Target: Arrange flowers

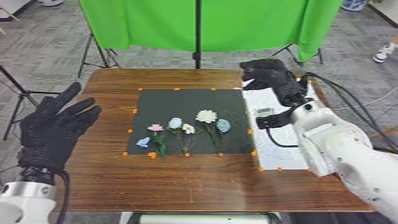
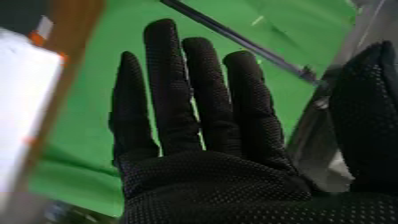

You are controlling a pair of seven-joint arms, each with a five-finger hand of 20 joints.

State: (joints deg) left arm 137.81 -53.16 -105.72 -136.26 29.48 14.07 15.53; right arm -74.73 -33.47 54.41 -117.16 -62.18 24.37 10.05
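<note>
In the head view the left hand (image 1: 55, 125) is open at the table's left edge, apart from the flowers. My right hand (image 1: 268, 72) is over the back right of the table, at the far end of the white board; in the right wrist view the right hand (image 2: 213, 175) has straight, spread fingers and holds nothing. On the dark mat (image 1: 169, 102) lie a blue flower (image 1: 143, 142), a pink one (image 1: 155, 127), a pale blue one (image 1: 176, 122), a small cream one (image 1: 188, 129), a large cream one (image 1: 206, 116) and another blue one (image 1: 223, 125), with green stems toward the front.
A white board (image 1: 282, 137) with a dark object on it lies right of the mat, below the right arm. Orange markers (image 1: 153, 155) edge the mat. A green curtain (image 1: 240, 25) hangs on stands behind the brown table (image 1: 160, 185).
</note>
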